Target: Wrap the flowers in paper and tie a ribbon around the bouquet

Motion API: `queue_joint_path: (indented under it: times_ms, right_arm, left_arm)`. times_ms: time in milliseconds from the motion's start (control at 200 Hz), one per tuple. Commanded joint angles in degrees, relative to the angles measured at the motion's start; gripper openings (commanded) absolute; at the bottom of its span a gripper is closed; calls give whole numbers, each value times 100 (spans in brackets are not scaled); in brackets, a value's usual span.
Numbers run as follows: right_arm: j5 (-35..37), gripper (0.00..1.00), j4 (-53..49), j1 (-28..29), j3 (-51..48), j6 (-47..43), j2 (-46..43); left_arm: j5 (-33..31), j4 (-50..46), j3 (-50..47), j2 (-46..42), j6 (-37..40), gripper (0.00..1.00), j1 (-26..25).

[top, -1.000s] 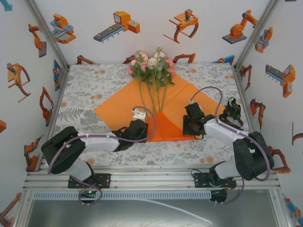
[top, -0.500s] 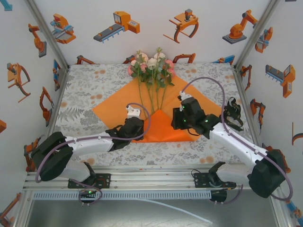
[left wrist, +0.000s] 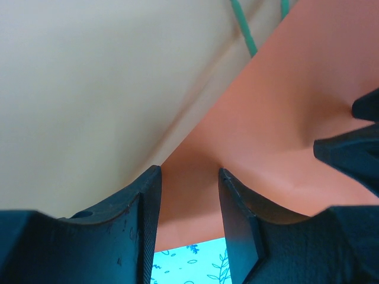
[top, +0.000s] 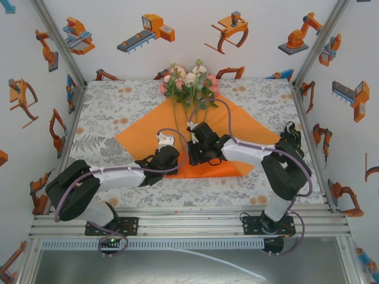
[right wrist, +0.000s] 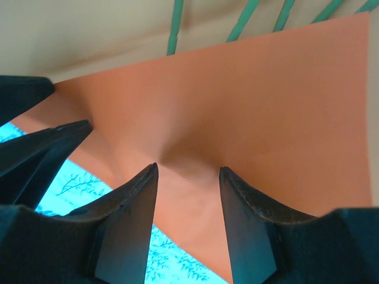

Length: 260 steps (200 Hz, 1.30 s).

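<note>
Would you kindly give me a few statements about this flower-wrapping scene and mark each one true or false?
1. The flowers lie on the orange paper, blooms toward the far edge of the table. True.
2. A ribbon is tied around the stems. False: the stems lie loose and untied on the paper.
3. The left gripper and right gripper work close together at the paper's near, folded-up part. True.
4. The right gripper holds a rose. False: its fingertips are at the paper, with the stems beyond them.
5. The paper is rolled into a cone. False: most of it lies spread flat.
</note>
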Motion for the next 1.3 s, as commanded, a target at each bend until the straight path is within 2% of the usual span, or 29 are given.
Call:
queue_joint_path:
  times_ms: [0, 110, 195, 255, 325, 521, 596, 706, 841, 951, 1106, 1297]
  right_arm:
    - [360, 44, 54, 3, 387, -457, 258]
    - [461, 44, 32, -11, 412, -507, 436]
    - [455, 44, 36, -37, 397, -501, 539]
    - [464, 44, -8, -52, 411, -506, 604]
    - [443, 43, -26, -56, 401, -506, 625]
    - [342, 43, -115, -61, 494, -529, 669]
    - [291, 43, -154, -68, 543, -526, 692]
    - [237, 43, -205, -68, 597, -529, 713]
    - [199, 43, -263, -69, 626, -532, 709]
    - [203, 43, -270, -71, 591, -518, 656]
    - [223, 43, -295, -79, 538, -510, 577]
    - [250, 43, -299, -83, 494, -515, 496]
  left_arm:
    - [-254, -715, 382, -89, -490, 44, 76]
    - [-371, -2551, 980, -377, -1248, 47, 340]
    - [-591, -3627, 1206, -791, -1737, 51, 569]
    - [-503, -4212, 1203, -1139, -2256, 57, 970]
    - [-68, -4474, 1022, -1510, -2513, 59, 1614]
    - [977, -3782, 304, -2015, -2238, 72, 3092]
    - [1540, -3173, 1, -1952, -2138, 78, 3605]
    - [2107, -2343, -277, -1622, -2060, 79, 4081]
    - [2772, -1379, -302, -1014, -1988, 78, 4192]
    - [3349, -678, -262, -333, -2269, 75, 4191]
    - [3354, -107, -268, 21, -2683, 70, 4052]
    - [3378, 144, -124, -462, -2712, 67, 3958]
